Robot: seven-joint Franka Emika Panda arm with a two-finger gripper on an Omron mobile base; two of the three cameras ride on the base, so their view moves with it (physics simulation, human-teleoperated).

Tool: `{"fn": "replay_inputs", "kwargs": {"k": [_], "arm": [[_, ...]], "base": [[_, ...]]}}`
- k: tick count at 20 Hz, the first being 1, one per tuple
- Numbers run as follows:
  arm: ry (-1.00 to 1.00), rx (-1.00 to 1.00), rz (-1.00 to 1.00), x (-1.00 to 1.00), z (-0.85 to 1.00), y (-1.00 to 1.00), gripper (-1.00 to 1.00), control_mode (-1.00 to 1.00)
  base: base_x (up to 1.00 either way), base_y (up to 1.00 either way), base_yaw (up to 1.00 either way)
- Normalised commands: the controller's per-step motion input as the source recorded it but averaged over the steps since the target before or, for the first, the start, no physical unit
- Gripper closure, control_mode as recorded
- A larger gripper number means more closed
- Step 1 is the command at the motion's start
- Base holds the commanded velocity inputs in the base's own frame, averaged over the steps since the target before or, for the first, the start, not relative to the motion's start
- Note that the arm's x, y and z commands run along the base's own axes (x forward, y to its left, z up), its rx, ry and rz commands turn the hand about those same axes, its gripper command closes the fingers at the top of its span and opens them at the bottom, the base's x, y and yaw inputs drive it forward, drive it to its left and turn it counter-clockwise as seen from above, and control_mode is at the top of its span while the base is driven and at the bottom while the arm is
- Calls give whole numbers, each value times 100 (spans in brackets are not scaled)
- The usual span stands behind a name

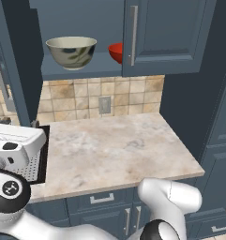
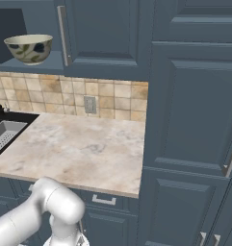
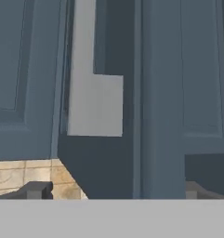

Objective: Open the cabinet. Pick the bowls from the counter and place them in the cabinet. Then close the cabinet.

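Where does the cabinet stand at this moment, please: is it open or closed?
Partly open: the cabinet's left side gapes, showing the cream bowl and red bowl on its shelf, while its right door is shut.

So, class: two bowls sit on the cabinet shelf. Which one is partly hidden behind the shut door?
The red bowl: the door covers its right side. The cream bowl with dark markings stands in full view.

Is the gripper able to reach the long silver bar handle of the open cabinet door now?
Probably yes: the open gripper faces the long silver bar handle on the dark blue-grey cabinet door, with nothing between them.
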Motion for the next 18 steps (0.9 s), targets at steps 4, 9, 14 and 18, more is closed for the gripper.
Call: {"fn": "replay_inputs", "kwargs": {"k": [4,9,14,18], "arm": [[0,-2,0,30,0,3,-100,-100],[0,0,0,18,0,-38,-100,-100],[0,1,0,44,0,-54,-100,-100],[0,1,0,58,0,-57,-100,-100]], "base": [[0,0,0],[0,0,0],[0,0,0],[0,0,0]]}}
